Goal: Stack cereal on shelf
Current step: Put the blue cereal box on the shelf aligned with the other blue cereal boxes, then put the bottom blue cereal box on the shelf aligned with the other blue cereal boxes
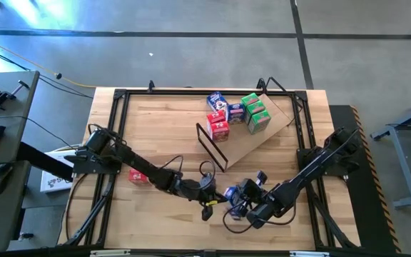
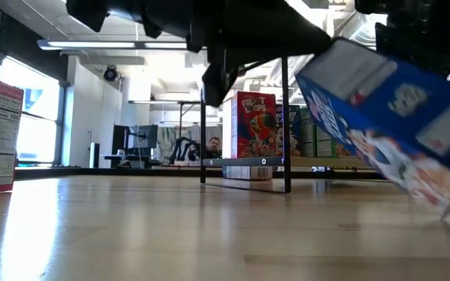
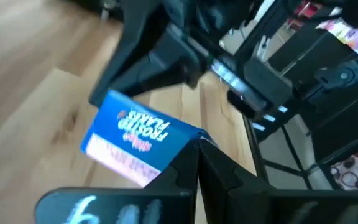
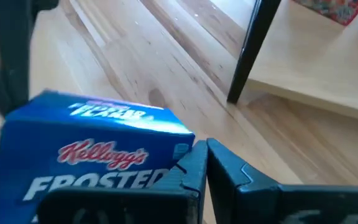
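Pickup stage: a blue cereal box (image 1: 235,194) is held tilted above the tabletop, right claw (image 1: 242,205) closed against it, left claw (image 1: 209,193) shut alongside. Next, lift it onto the shelf (image 1: 259,139).

The shelf (image 1: 257,135), a slanted light plywood board with a thin black wire frame along its lower edge, carries red, green and blue cereal boxes (image 1: 235,112) clustered upright at its upper end. A blue Frosted Flakes box (image 1: 235,194) is held tilted in the air near the shelf's lower edge. A red box (image 1: 138,176) lies well apart from the shelf, on the tabletop.
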Motion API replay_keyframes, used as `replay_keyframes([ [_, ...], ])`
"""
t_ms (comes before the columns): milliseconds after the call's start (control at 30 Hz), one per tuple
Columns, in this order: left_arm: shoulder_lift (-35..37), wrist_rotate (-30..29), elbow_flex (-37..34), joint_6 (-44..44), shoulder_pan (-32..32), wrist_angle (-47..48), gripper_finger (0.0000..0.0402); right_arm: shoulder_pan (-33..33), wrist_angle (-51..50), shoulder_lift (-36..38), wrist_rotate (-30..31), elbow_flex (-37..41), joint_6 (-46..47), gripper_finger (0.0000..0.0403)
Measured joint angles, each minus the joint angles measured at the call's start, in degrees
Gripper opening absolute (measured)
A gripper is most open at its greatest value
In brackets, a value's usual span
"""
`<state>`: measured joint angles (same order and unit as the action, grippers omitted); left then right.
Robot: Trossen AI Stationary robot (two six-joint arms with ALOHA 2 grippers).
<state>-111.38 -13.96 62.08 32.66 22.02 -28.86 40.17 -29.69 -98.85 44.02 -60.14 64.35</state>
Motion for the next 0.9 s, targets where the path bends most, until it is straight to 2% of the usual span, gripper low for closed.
replay_keyframes([
  [233,0.0,-4.3,-0.1,-2.8,-0.4,1.8,0.0,0.2,4.9,0.1,2.8,-0.5,-4.1,0.0012],
  [333,0.1,-3.4,-0.1,-3.7,0.1,1.9,0.0,0.2,9.4,0.0,3.7,-0.4,-8.9,0.0012],
  [433,0.1,-0.8,-0.1,-4.3,0.4,2.7,0.0,0.1,9.4,0.3,1.9,-0.4,-10.4,0.0012],
  [567,0.1,0.1,-0.2,-1.3,1.6,8.5,0.0,0.2,4.4,4.3,-4.1,-0.3,-7.4,0.0012],
  [700,-1.9,-3.0,-2.6,5.3,3.2,8.8,0.0,-1.9,-2.7,7.8,-11.8,-0.3,-5.0,0.0026],
  [833,-3.7,-4.6,-4.6,9.6,4.0,-1.3,0.0,-6.1,-5.4,8.5,-22.3,-0.2,-5.7,0.0079],
  [900,-4.1,-5.3,-5.1,10.4,4.4,-1.6,0.0,-8.2,-2.0,8.2,-27.4,-0.2,-6.9,0.0118],
])
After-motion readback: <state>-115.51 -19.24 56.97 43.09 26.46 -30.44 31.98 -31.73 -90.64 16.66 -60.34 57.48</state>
